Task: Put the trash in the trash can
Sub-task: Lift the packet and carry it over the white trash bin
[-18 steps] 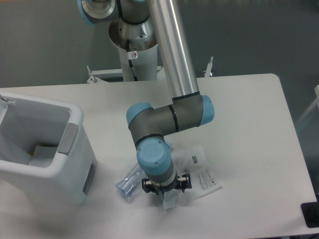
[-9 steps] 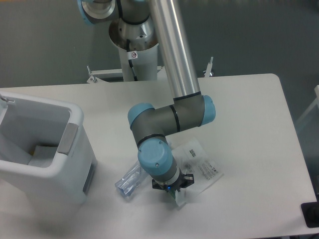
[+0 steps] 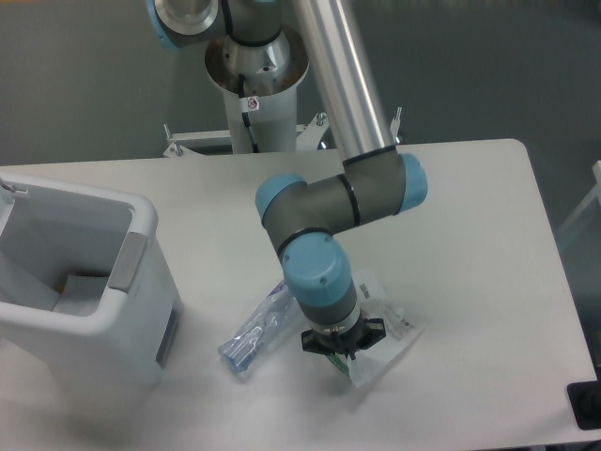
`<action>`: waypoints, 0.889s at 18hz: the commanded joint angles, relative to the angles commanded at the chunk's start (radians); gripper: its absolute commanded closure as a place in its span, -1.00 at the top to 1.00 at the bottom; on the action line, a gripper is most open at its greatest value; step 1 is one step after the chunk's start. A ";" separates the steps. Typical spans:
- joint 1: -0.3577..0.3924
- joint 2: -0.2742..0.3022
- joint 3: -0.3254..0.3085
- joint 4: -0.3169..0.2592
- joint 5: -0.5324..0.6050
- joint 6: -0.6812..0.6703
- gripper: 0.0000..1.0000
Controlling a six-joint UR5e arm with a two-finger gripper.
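The trash lies on the white table as two pieces. A crushed clear bottle (image 3: 254,334) with a blue cap lies near the front, pointing toward the trash can. A flat clear-white wrapper (image 3: 392,331) with printed labels sits just to its right. My gripper (image 3: 341,359) points straight down over the wrapper's near-left corner, where a green patch shows. The fingers show below the wrist, closing on the wrapper's edge. The trash can (image 3: 143,246), a boxy white bin with a grey handle panel, stands at the left, well apart from the gripper.
Something white lies inside the bin (image 3: 79,291). The arm's base (image 3: 254,70) stands behind the table's far edge. A black object (image 3: 584,406) sits at the front right corner. The table's right edge runs far to the right of the wrapper.
The arm has swung to the right and the wrist has turned. The gripper went from between bottle and wrapper to over the wrapper's near corner. Bottle and wrapper lie about where they were.
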 joint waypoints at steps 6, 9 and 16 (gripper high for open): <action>0.009 0.104 0.052 -0.002 -0.201 -0.018 -1.00; 0.005 0.181 0.052 -0.002 -0.296 -0.054 -1.00; -0.029 0.357 0.054 -0.002 -0.466 -0.124 -1.00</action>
